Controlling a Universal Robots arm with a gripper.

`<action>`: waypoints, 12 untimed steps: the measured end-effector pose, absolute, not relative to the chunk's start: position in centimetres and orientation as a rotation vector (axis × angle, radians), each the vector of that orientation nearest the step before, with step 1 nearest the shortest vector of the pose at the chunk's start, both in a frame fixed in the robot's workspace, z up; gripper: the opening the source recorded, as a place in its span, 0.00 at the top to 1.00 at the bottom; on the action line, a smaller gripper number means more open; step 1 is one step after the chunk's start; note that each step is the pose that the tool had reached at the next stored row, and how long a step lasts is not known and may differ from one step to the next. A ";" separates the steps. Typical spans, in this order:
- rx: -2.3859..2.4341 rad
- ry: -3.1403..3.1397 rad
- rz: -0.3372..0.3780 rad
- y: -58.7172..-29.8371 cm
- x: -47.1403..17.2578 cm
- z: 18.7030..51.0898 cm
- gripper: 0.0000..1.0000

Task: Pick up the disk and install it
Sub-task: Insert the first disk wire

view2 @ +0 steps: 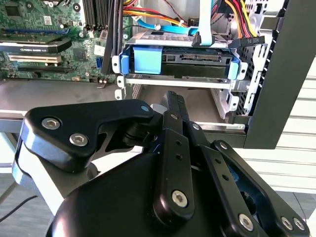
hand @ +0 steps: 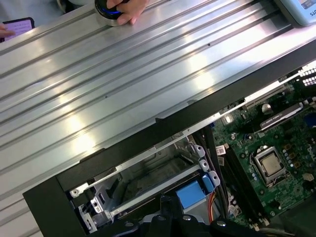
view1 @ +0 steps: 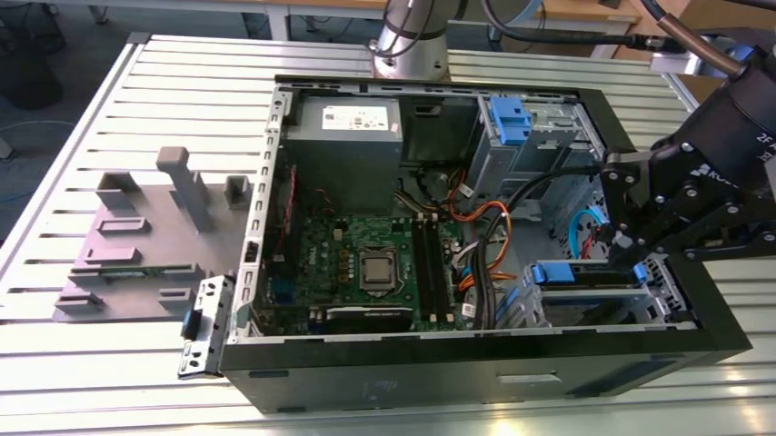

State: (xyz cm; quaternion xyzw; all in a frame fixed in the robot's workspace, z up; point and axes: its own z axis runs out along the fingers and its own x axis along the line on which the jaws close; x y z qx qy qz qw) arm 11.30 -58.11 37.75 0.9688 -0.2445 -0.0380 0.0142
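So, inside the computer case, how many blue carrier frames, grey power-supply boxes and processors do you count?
Blue carrier frames: 2 (on the disk; in the upper bay)
Grey power-supply boxes: 1
Processors: 1
Total: 4

The robot's arm (view1: 728,154) is big and black. In the exterior view it comes in from the exterior view's right. It bends down over the side of the computer case nearest it. The gripper (view1: 633,238) is at the end of the arm. It hangs low, just inside the case, near the corner on that side. In the second wrist view the gripper (view2: 174,106) has black fingers (view2: 170,143) with silver bolts. The fingers lie close together and point at the drive slot ahead of them. Nothing sits between them. In the first wrist view a person's hand (hand: 129,11) rests at the far edge of the table.
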 end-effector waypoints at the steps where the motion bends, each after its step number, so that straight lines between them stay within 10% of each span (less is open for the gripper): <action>1: 3.015 -0.756 -0.117 -58.1 11.3 37.8 0.89; 12: 3.009 -0.739 -0.113 -58.1 11.3 37.7 0.89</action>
